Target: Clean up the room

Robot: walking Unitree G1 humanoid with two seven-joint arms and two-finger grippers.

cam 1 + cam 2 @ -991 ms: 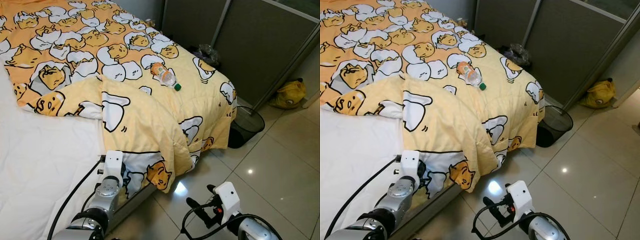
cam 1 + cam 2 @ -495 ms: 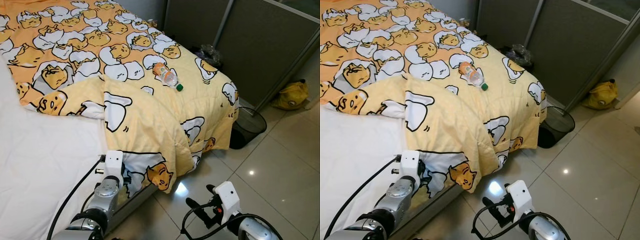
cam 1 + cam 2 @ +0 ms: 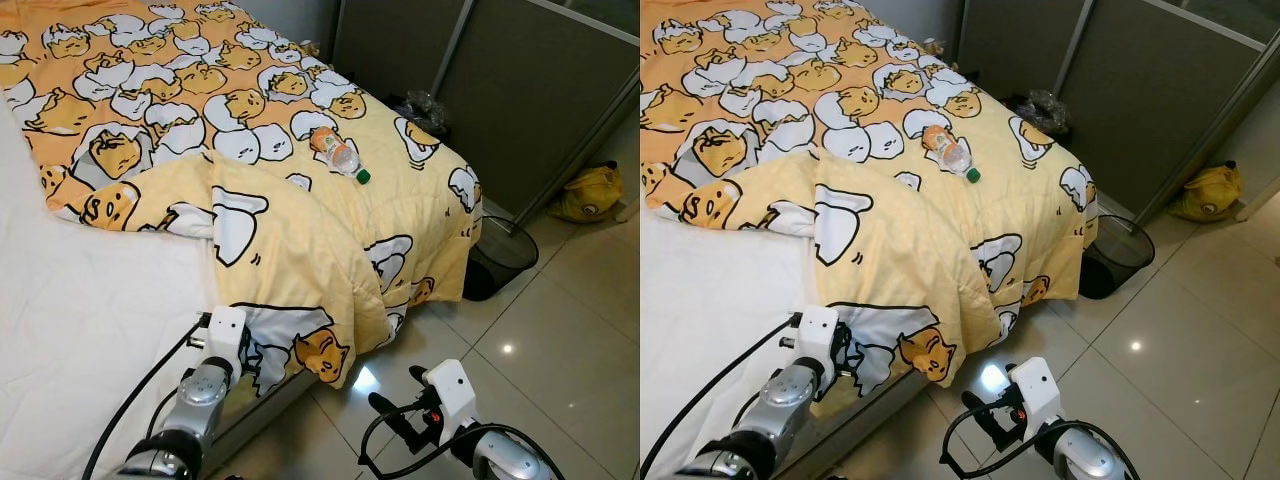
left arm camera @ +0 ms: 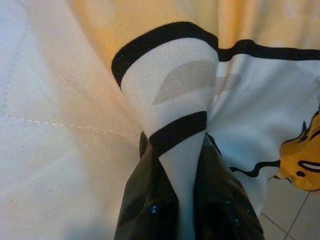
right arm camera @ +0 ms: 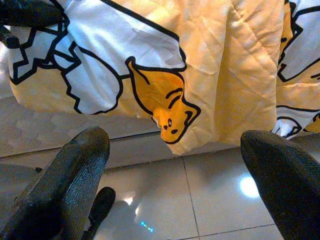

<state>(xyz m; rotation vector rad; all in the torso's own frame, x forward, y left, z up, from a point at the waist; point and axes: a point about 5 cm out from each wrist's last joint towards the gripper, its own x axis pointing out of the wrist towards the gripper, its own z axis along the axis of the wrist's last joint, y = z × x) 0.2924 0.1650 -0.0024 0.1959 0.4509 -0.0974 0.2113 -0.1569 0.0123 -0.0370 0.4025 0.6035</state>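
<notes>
Down at the bed's edge, left hand (image 4: 182, 210) pinches the quilt (image 4: 175, 100) fold; right hand (image 5: 175, 185) gapes empty.

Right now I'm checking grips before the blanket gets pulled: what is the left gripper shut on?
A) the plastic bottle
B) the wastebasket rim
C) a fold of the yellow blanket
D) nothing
C: in the left wrist view the left gripper pinches a fold of the yellow blanket between its black fingers.

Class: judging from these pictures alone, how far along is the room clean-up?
Done: little visibly. In hand: the left gripper is pinching a fold of the yellow patterned quilt at the bed's edge; the right gripper hangs open above the floor. Left: the quilt lies rumpled, and a plastic bottle is on it, with the wastebasket nearby.
</notes>
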